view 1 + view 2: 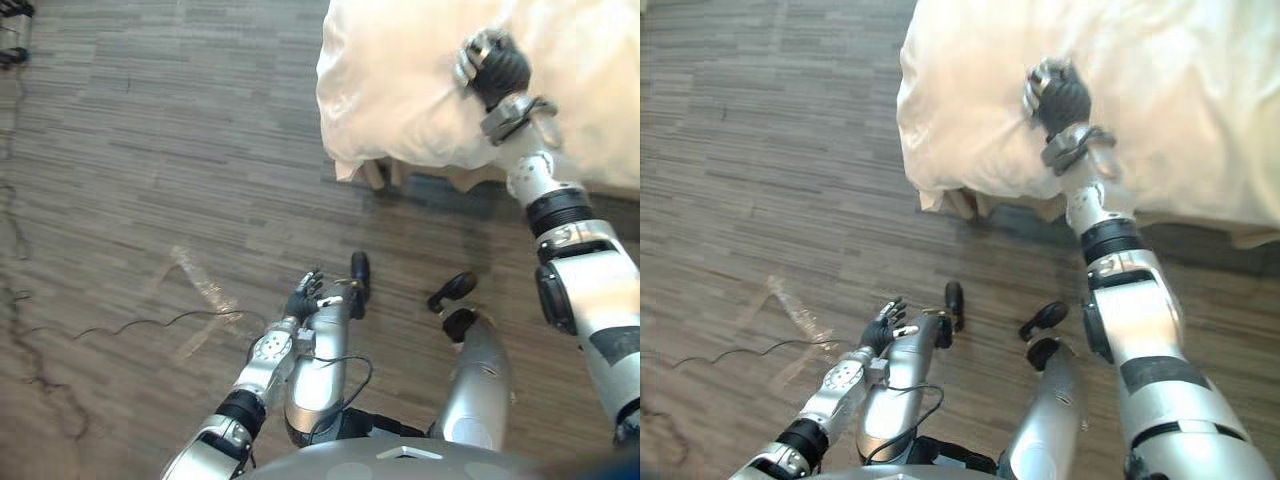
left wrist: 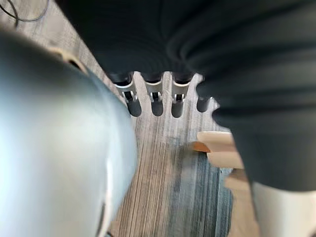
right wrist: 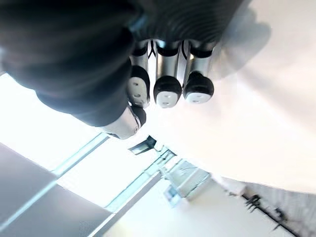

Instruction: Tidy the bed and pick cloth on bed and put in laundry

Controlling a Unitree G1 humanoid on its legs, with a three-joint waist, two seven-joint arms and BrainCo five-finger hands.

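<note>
A white duvet [image 1: 400,90] covers the corner of the bed [image 1: 1160,120] at the upper right and hangs over its edge. My right hand [image 1: 492,66] rests on top of the duvet near that corner. Its fingers [image 3: 168,91] are curled in, and no cloth shows between them and the thumb. My left hand [image 1: 303,297] hangs low over the wooden floor, well short of the bed, its fingers [image 2: 157,101] straight and holding nothing. I see no separate piece of clothing on the part of the bed in view.
Pale wooden bed legs [image 1: 375,176] show under the hanging duvet edge. Grey wood-plank floor [image 1: 150,180] stretches to the left of the bed. A dark object [image 1: 14,40] stands at the far upper left edge.
</note>
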